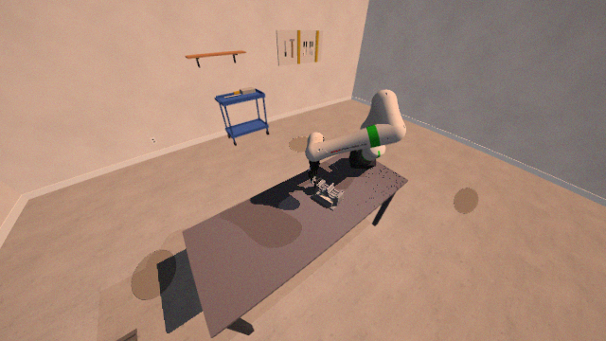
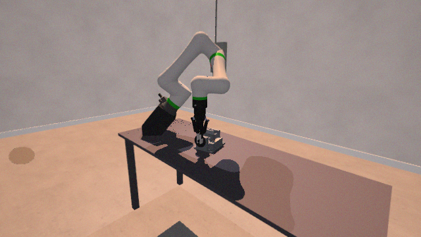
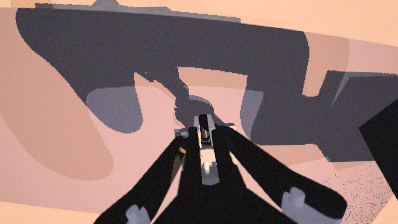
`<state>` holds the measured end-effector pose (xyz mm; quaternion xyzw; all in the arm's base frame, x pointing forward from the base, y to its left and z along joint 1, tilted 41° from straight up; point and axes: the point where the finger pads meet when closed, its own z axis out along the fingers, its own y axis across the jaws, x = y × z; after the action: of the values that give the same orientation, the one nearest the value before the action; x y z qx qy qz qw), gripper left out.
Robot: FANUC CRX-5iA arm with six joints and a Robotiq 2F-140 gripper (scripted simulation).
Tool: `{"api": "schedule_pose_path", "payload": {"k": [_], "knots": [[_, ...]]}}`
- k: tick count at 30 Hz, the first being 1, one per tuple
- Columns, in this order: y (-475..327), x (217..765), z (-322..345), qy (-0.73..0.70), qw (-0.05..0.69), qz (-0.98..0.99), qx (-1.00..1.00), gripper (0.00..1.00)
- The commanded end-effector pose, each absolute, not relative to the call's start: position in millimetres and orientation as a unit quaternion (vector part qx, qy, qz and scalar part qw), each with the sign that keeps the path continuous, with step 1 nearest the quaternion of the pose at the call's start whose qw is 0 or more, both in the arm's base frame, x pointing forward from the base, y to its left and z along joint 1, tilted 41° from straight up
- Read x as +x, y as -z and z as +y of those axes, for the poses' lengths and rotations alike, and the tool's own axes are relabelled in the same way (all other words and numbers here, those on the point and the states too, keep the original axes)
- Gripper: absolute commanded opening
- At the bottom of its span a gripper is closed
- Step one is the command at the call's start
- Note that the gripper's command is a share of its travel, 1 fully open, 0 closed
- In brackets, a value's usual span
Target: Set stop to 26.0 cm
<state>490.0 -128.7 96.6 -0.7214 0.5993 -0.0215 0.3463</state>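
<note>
A small grey stop fixture (image 1: 330, 194) stands on the brown table, near the robot's base end; it also shows in the exterior view (image 2: 211, 141). Its dark round handwheel (image 2: 198, 143) is at the fixture's near end. My gripper (image 2: 199, 135) points straight down onto it and is shut on the handwheel. In the wrist view the black fingers close around a narrow dark and grey part, the handwheel (image 3: 203, 125) seen edge-on. The stop's scale reading is too small to tell.
The long brown table (image 1: 284, 223) runs away from the robot's black base (image 2: 157, 122). A blue cart (image 1: 242, 115), a wall shelf (image 1: 215, 55) and a tool board (image 1: 298, 46) stand far off by the back wall.
</note>
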Motion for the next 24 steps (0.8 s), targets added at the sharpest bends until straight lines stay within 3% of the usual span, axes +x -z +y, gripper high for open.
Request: {"api": "schedule_pose_path", "payload": {"k": [1,24], "knots": [[-96.0,492.4,-127.9,0.021,0.346,0.599,-0.721,0.04],[-63.1,508.6,-108.3,0.021,0.346,0.599,-0.721,0.04]]}}
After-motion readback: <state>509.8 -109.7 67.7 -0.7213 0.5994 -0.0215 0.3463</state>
